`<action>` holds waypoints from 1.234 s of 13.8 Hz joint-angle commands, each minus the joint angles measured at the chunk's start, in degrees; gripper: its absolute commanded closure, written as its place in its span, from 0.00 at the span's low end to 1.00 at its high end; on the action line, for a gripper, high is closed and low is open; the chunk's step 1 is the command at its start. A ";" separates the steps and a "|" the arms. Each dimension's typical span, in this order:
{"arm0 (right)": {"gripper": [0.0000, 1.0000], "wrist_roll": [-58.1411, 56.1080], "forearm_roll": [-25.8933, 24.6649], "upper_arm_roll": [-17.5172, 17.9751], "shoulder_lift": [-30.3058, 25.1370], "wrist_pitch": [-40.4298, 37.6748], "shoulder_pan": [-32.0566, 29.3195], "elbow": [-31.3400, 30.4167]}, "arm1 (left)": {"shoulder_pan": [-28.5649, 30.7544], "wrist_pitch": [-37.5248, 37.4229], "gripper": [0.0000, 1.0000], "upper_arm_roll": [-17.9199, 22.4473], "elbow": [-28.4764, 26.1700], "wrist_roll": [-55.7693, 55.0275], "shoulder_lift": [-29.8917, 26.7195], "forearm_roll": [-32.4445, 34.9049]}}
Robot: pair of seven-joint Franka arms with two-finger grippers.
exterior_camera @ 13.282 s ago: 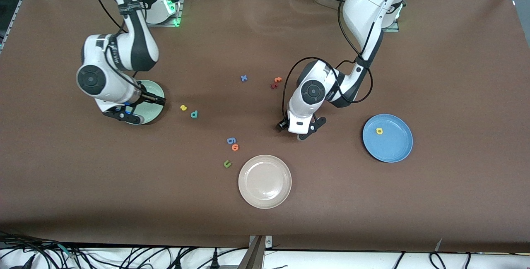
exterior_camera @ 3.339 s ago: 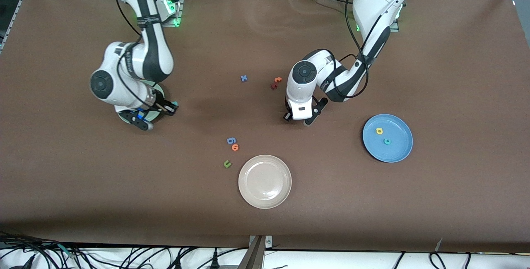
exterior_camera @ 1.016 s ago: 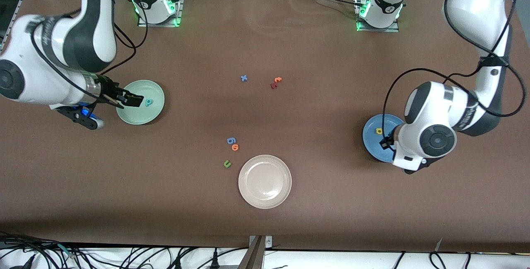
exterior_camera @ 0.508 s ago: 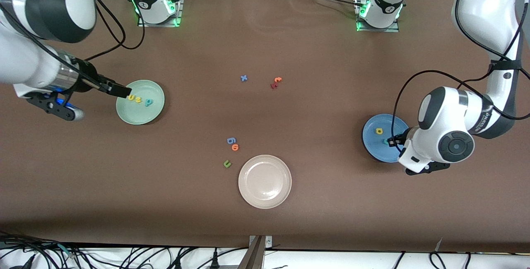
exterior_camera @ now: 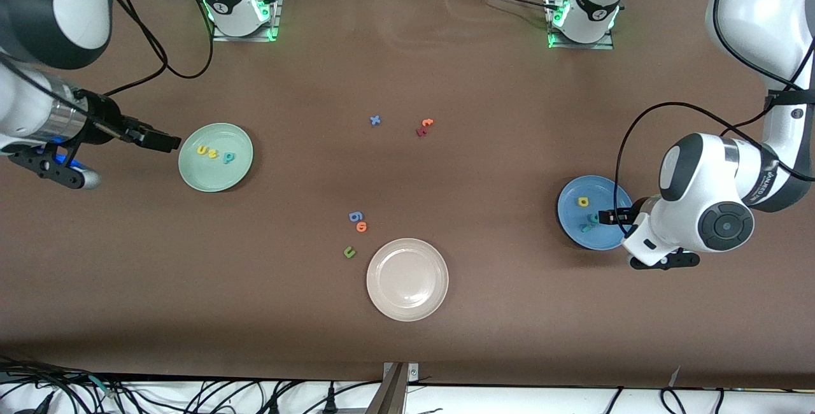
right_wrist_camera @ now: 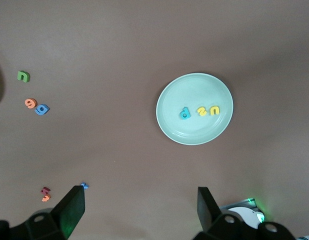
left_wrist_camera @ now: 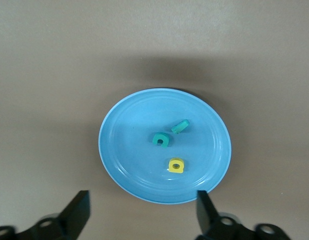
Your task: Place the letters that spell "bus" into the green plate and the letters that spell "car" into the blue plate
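Note:
The green plate (exterior_camera: 219, 178) holds a yellow-orange "u" (exterior_camera: 202, 150), a yellow "s" (exterior_camera: 212, 153) and a teal "b" (exterior_camera: 228, 158) in a row. My right gripper (exterior_camera: 164, 141) hangs open and empty over the table beside that plate, toward the right arm's end. Its wrist view shows the plate (right_wrist_camera: 194, 90) below the open right gripper (right_wrist_camera: 139, 207). The blue plate (exterior_camera: 605, 194) holds a yellow "a" (exterior_camera: 582, 201), a teal "c" (exterior_camera: 594, 217) and a teal "r" (exterior_camera: 586, 228). My left gripper (exterior_camera: 608, 216) is open over that plate's rim (left_wrist_camera: 129, 150), holding nothing.
A cream plate (exterior_camera: 407, 279) sits nearest the front camera at mid-table. Beside it lie a dark green "u" (exterior_camera: 349, 251), an orange "o" (exterior_camera: 361, 227) and a blue letter (exterior_camera: 355, 216). Farther back lie a blue "x" (exterior_camera: 375, 120), an orange "t" (exterior_camera: 427, 123) and a dark red letter (exterior_camera: 421, 132).
My left gripper opened and the teal "r" now lies in the blue plate. Both arms drew back toward their own ends of the table, uncovering the letters in the green plate.

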 commanded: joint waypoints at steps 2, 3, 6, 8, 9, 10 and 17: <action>0.01 -0.33 0.30 13.46 0.22 -4.06 -14.01 8.48 | 0.76 -4.81 0.00 -0.33 -0.22 1.17 -5.90 -1.03; 0.01 -0.33 -1.10 18.64 0.22 -5.02 -18.84 10.42 | 0.84 -6.74 0.00 -0.16 -0.22 1.78 -7.65 -0.77; 0.01 -0.33 -10.48 39.70 -3.28 -5.30 -34.47 11.67 | 2.15 -11.05 0.00 -0.24 0.48 1.17 -11.00 -1.46; 0.01 -0.50 -19.00 52.57 -5.31 -4.59 -42.50 11.05 | 3.74 -16.31 0.00 0.01 6.60 1.25 -11.01 -2.52; 0.01 -1.55 -20.43 53.31 -6.10 -4.24 -42.88 10.01 | 4.27 -16.77 0.00 0.02 6.98 1.43 -11.36 -3.04; 0.01 -3.38 -20.62 53.32 -8.37 -2.50 -43.23 7.04 | 4.36 -16.78 0.00 0.89 6.81 1.52 -13.71 -4.35; 0.01 -5.51 -23.96 53.67 -22.79 15.60 -42.00 -16.70 | -3.36 -7.12 0.00 12.57 -5.91 1.43 -29.54 -11.84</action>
